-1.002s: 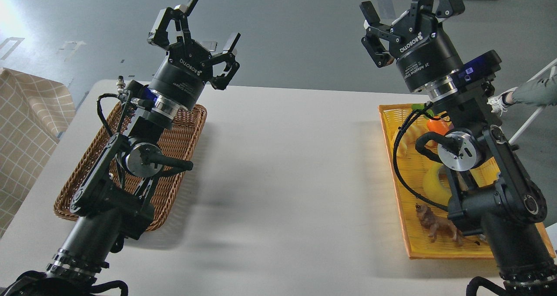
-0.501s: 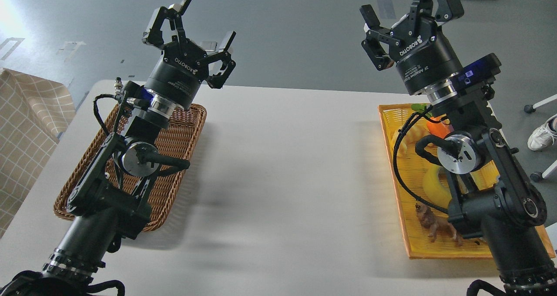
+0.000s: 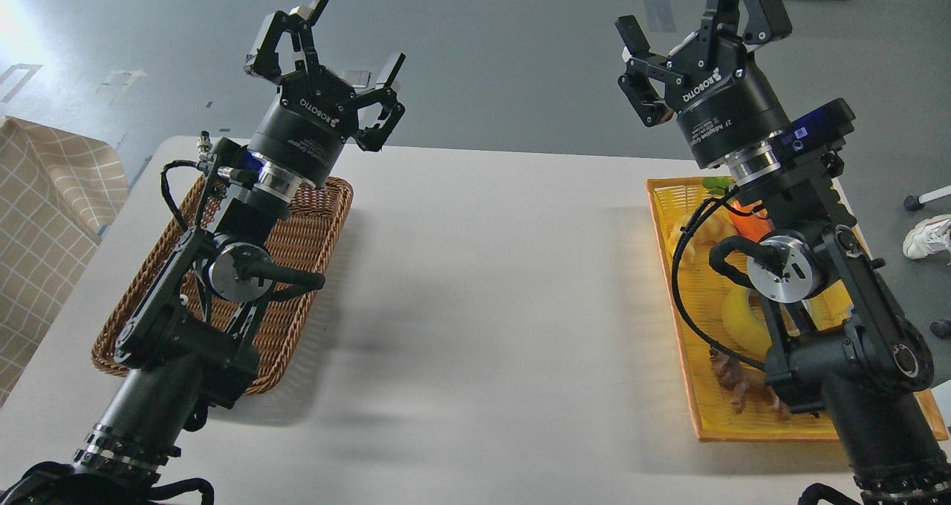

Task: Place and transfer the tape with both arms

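1. Left tool (image 3: pixel 325 50) is seen raised above the far left edge of the desk (image 3: pixel 475 282), fingers spread apart, nothing held between them.
2. Right tool (image 3: pixel 695 26) is seen raised beyond the far right edge of the desk, fingers spread wide, nothing gripped.
3. The tape (image 3: pixel 743 318) is seen lying in the yellow tray (image 3: pixel 750 423) on the right side of the desk, partly hidden behind the right arm (image 3: pixel 839 327) and its black cable; only a curved yellow part is visible.
4. A brown animal figure (image 3: pixel 739 386) is seen in the tray, just nearer than the tape; contact cannot be told.
5. An orange item (image 3: pixel 750 223) with a green top and a pale yellow ridged item (image 3: pixel 698 238) are seen at the tray's far end, partly covered by the arm.
6. A brown wicker basket (image 3: pixel 297 267) is seen on the left side of the desk, under the left arm (image 3: pixel 223 267); its contents are blocked from view.
7. A checked cloth (image 3: pixel 44 223) is seen at the left edge, beside the desk.
8. A white shoe (image 3: pixel 927 236) is seen on the grey floor at far right.
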`<state>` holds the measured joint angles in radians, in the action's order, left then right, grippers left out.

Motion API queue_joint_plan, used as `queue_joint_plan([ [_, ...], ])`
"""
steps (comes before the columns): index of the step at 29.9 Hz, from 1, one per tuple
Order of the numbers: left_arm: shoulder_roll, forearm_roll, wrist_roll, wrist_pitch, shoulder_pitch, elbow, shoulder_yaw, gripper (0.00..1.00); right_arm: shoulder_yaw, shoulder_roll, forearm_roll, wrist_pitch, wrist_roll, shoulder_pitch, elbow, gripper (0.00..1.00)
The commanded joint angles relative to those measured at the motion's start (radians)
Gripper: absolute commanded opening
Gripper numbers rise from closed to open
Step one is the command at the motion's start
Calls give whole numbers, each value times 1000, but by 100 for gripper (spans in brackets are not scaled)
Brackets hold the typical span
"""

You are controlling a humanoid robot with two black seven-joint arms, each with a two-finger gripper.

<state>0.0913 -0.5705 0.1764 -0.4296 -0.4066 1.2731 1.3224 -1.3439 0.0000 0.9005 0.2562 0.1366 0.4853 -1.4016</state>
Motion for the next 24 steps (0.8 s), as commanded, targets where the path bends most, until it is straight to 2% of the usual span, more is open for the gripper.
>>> queue_joint_plan([
  [1, 1, -2, -2, -15, 2, 0, 0, 98, 2, 0, 0, 2, 0, -4, -1, 100],
  [13, 4, -3, 0, -24, 3, 2, -5, 98, 3, 0, -2, 3, 0, -14, -4, 100],
  [24, -13, -11, -2, -24, 57, 37, -5, 98, 5, 0, -2, 3, 0, -34, -8, 100],
])
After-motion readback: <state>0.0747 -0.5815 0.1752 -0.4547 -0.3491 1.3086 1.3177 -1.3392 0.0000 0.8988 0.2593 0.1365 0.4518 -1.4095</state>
